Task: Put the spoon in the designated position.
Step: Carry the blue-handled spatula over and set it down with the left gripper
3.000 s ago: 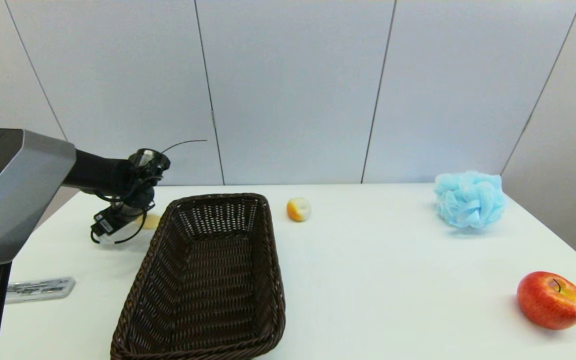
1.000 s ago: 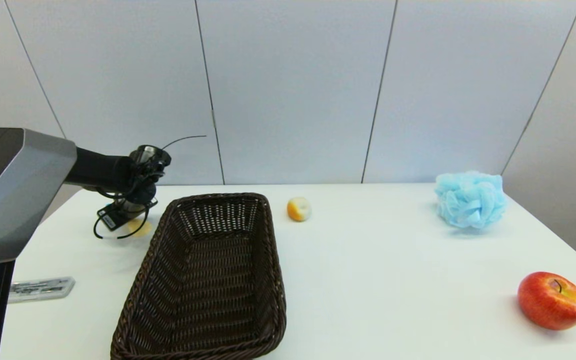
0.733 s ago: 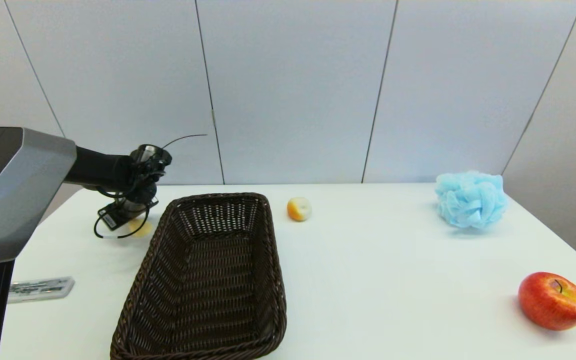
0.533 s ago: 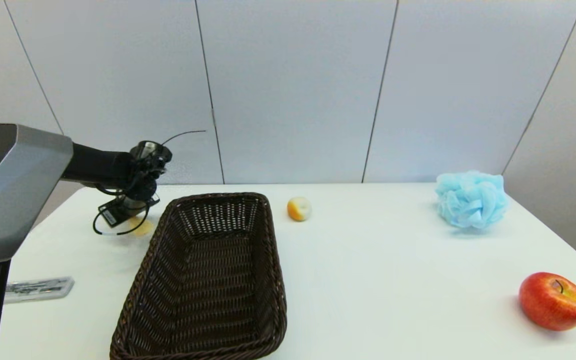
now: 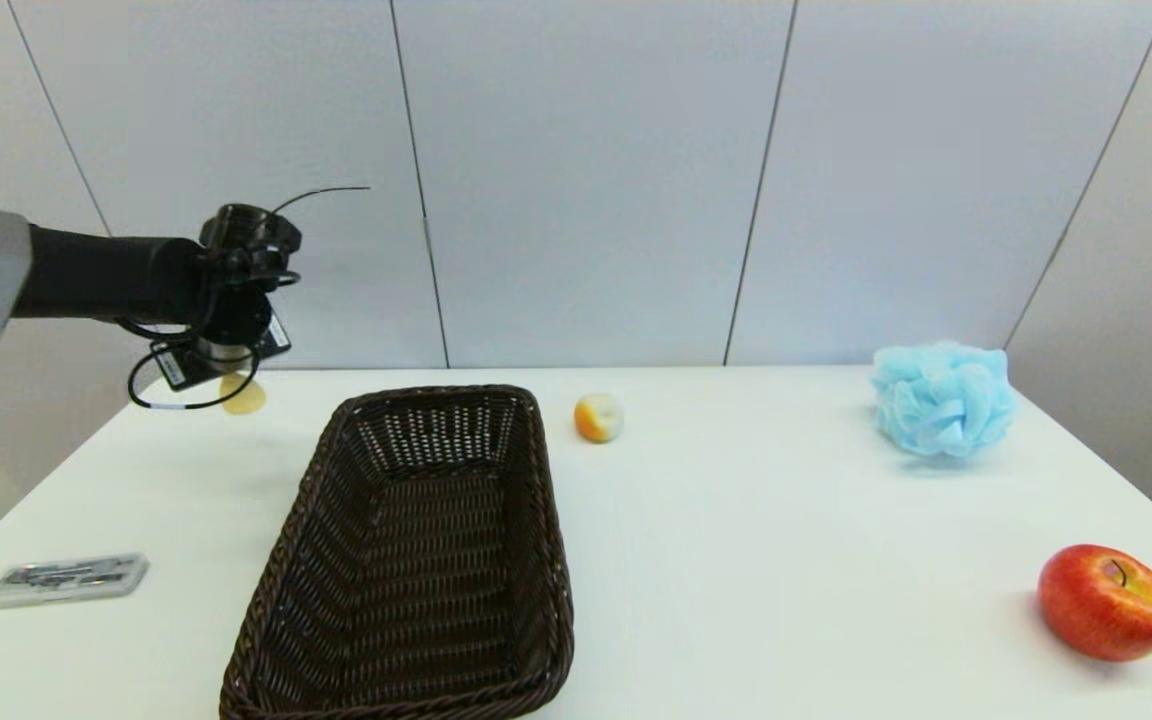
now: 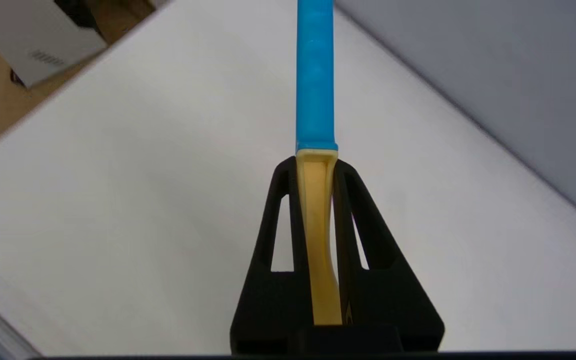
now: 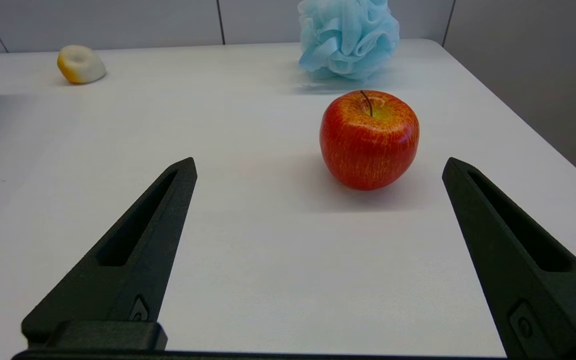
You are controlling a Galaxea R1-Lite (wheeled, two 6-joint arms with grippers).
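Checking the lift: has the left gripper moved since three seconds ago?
Yes. The left gripper, shut on the spoon, has risen and shifted left, away from the basket rim.

White table (image 5: 736, 560): wicker basket (image 5: 416, 560), apple (image 5: 1106, 601), blue pouf (image 5: 941, 398), sm yellow-white fruit (image 5: 597, 417), flat pkg (image 5: 69, 578).
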